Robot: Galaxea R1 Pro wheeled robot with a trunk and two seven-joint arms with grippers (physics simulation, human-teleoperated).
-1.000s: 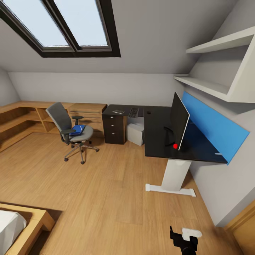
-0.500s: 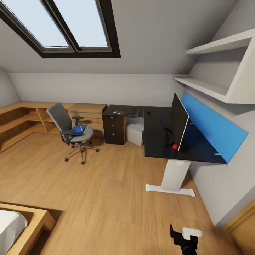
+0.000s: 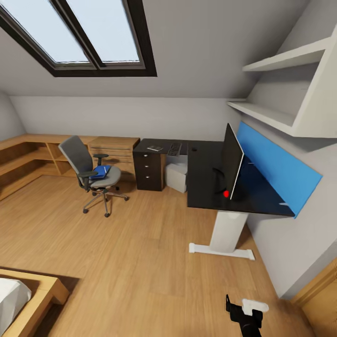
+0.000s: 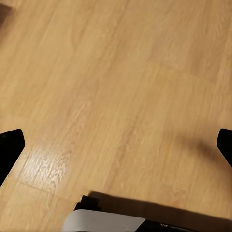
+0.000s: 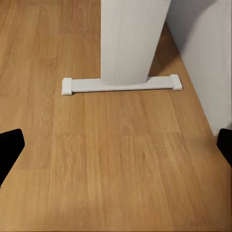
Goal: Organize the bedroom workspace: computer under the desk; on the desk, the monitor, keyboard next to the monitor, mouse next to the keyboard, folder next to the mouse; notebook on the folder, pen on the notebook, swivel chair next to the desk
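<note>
The black desk (image 3: pixel 206 180) stands against the right wall, with its drawers (image 3: pixel 148 171) at the far end. On it stand the black monitor (image 3: pixel 232 161) and, farther back, the keyboard (image 3: pixel 174 149), the small mouse (image 3: pixel 194 150) and a flat grey notebook (image 3: pixel 154 148). The light grey computer (image 3: pixel 178 177) sits under the desk. The grey swivel chair (image 3: pixel 91 173) is left of the drawers with the blue folder (image 3: pixel 100 172) on its seat. The pen is too small to make out. My left gripper (image 4: pixel 116 150) and right gripper (image 5: pixel 116 145) are open over the wooden floor, and the right faces the desk's white leg (image 5: pixel 130 43).
A red spot (image 3: pixel 226 193) shows by the monitor's base. A blue panel (image 3: pixel 276 166) and white shelves (image 3: pixel 276 117) are on the right wall. Low wooden shelving (image 3: pixel 28 157) and a wooden drawer unit (image 3: pixel 114 149) line the far wall. A bed corner (image 3: pixel 28 299) is at the near left.
The whole head view has shifted slightly, so the desk and chair sit a little further left in the picture. Nothing in the room has moved.
</note>
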